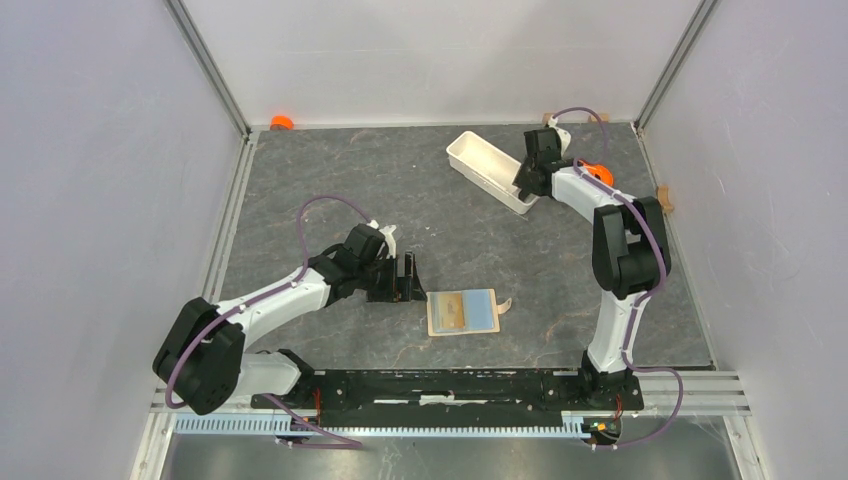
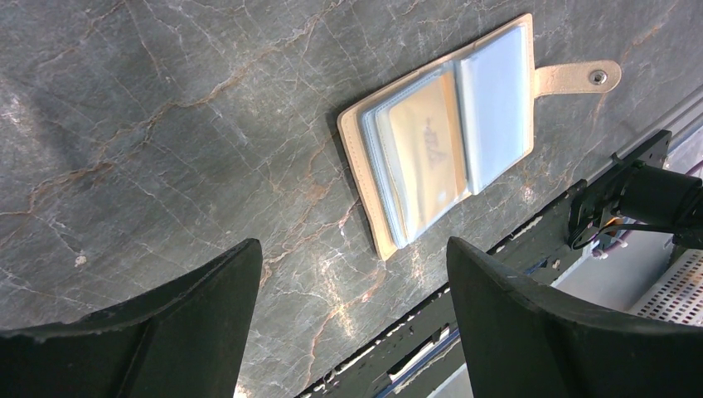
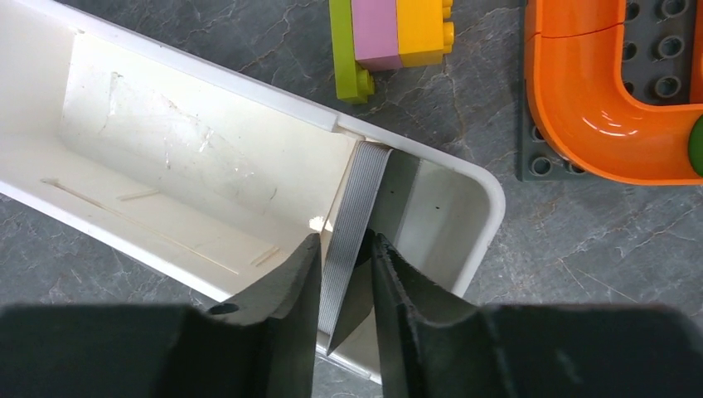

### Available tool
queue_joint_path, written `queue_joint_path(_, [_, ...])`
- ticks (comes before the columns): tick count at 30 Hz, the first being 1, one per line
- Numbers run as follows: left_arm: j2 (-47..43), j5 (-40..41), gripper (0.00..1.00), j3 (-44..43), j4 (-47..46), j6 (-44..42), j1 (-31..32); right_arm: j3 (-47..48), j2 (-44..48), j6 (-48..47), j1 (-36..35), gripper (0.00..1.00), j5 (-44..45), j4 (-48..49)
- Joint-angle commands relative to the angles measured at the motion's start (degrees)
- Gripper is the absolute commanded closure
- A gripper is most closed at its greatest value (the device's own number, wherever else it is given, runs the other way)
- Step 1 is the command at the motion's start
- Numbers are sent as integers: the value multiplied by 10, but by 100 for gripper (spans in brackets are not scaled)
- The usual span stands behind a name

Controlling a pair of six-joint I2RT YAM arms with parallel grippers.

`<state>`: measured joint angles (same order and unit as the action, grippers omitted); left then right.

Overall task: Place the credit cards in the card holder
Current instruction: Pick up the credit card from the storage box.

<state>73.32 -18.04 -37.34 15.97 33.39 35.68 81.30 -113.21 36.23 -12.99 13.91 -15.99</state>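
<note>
The credit cards (image 3: 361, 199) stand on edge as a grey ribbed stack at one end of a long white tray (image 3: 489, 207). My right gripper (image 3: 346, 240) reaches down into that tray (image 1: 480, 160), one finger closing in on each face of the stack. In the top view the right gripper (image 1: 522, 185) is at the back right. The card holder (image 1: 462, 312) lies open and flat near the front middle, tan with pale blue sleeves and a snap tab (image 2: 580, 79). Just left of the card holder (image 2: 448, 137) my left gripper (image 1: 408, 278) hovers wide open (image 2: 355, 245) and holds nothing.
Beyond the tray sit a pink, yellow and green toy brick block (image 3: 390, 33) and an orange curved track (image 3: 597, 108) on a grey studded plate. A small orange object (image 1: 281, 122) lies at the back left corner. The black base rail (image 1: 450, 385) runs along the near edge.
</note>
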Motion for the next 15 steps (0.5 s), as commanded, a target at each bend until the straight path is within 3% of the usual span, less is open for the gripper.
queue_joint_path(1, [-17,-1,12,1,-11,-20,-3,5,40,11,-1,69,11,13])
queue_joint_path(15, [-15,-7,12,5,-15,-19,-3,-3,69,7,-1,98,16,-10])
